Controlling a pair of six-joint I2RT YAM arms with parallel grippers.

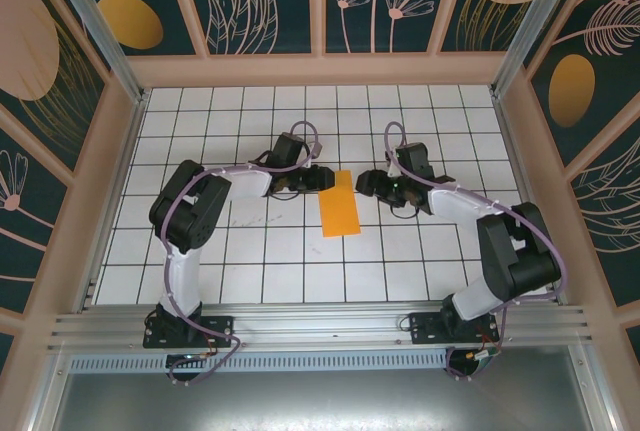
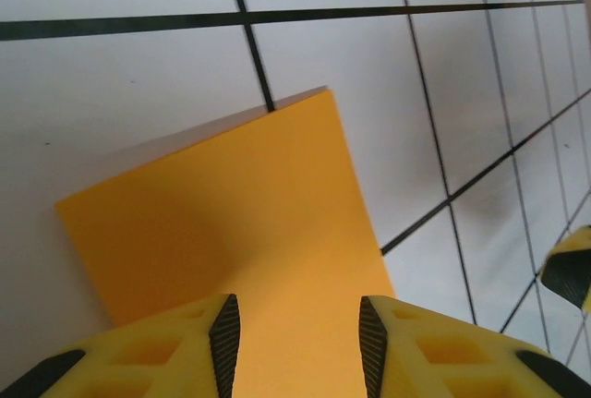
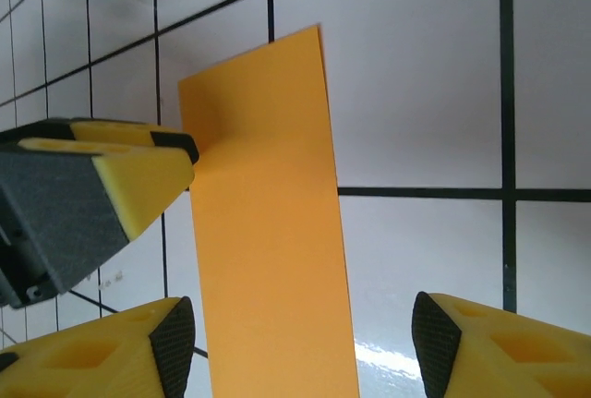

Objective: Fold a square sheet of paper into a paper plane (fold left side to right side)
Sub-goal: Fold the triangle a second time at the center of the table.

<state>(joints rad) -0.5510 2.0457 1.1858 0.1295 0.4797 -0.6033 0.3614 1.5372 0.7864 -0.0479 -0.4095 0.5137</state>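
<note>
Evidently the left-to-right fold was already in: the square sheet of paper (image 1: 339,205) lay near the middle of the surface (image 1: 250,261) as a narrow upright rectangle about one tile wide, its long axis running from six o'clock toward roughly twelve. I judged the step in hand to be setting that first crease, with the pointed folds of the plane not yet begun.

The left gripper (image 1: 322,179) sat at the sheet's eleven o'clock corner, jaws partly apart and clamped on nothing; from its wrist the paper (image 2: 240,232) ran flat beneath the gap. The right gripper (image 1: 366,183) hung off the one o'clock corner, just beside the edge, jaws wide apart and empty above the strip (image 3: 268,213).

The paper looked thin, matte and bright orange, with crisp straight edges and sharp corners. The surface was glossy white tile with dark grid lines, probably slippery. The next move would likely need one jaw pinning the sheet while the other lifted a corner.
</note>
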